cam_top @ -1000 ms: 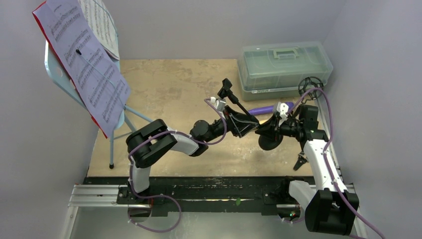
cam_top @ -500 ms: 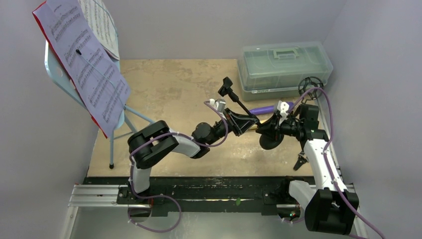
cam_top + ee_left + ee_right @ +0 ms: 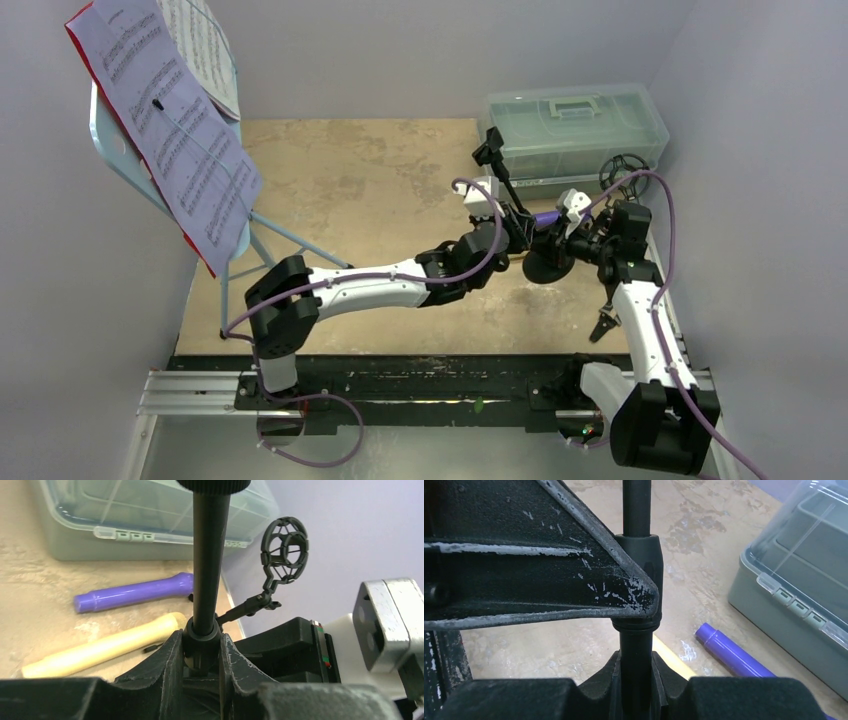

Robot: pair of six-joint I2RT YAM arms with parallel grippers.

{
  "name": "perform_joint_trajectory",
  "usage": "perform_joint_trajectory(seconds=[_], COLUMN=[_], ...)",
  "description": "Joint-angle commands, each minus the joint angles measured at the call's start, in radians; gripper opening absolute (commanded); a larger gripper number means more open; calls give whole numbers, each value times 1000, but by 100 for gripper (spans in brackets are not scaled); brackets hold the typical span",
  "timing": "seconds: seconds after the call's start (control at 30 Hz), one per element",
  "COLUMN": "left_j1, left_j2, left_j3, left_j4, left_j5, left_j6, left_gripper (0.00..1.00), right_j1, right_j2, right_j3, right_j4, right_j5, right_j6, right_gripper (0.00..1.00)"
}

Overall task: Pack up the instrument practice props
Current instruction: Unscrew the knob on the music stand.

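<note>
A black mic holder (image 3: 497, 170), a thin pole with a clip on top and a round base, is held by both grippers in front of the box. My left gripper (image 3: 515, 222) is shut on its pole (image 3: 205, 580). My right gripper (image 3: 555, 243) is shut on the same pole (image 3: 636, 645) lower down, by the base. The purple microphone (image 3: 132, 592) and cream microphone (image 3: 100, 647) lie on the table behind. The second black mic holder (image 3: 622, 170) stands at the right wall. The light-blue music rest (image 3: 110, 140) holds sheet music (image 3: 170, 130) and a red folder (image 3: 85, 50) at far left.
A translucent grey-green box (image 3: 570, 135) with a handle, lid shut, stands at the back right. The black clamp end of the second mic holder is by the right arm. The music rest's tripod legs (image 3: 240, 270) stand at the left. Walls close the table on three sides.
My left arm has stretched out to the right and back, carrying the mic holder toward the box. My right gripper has moved along with it, a little back.
</note>
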Motion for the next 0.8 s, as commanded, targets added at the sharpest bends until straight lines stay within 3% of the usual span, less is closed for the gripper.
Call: perform_joint_trajectory(seconds=[0.0,0.17,0.23,0.37,0.43,0.57,0.77], left_j1=[-45,-45,-45,-44,-42,-10,98], left_j2=[-8,-51,-85,-178,-235,-308,-268], left_j3=[156,79,15,-165,-280,-507,-695], left_j4=[-278,-162,-71,179,325,618,1049], left_j5=[-45,-32,-14,93,183,415,628], left_j6=[-159,-105,-51,128,231,358,301], left_gripper=[0,0,18,74,91,95,87], right_j1=[24,24,24,24,24,22,11], right_j2=[-16,-16,-18,-25,-28,-28,-18], right_j3=[16,20,23,28,28,33,35], right_j4=[46,44,38,16,9,-7,-99], right_j5=[0,-21,-40,-96,-120,-162,-362], right_j6=[31,37,34,17,13,-1,-101], right_gripper=[0,0,0,0,0,0,0])
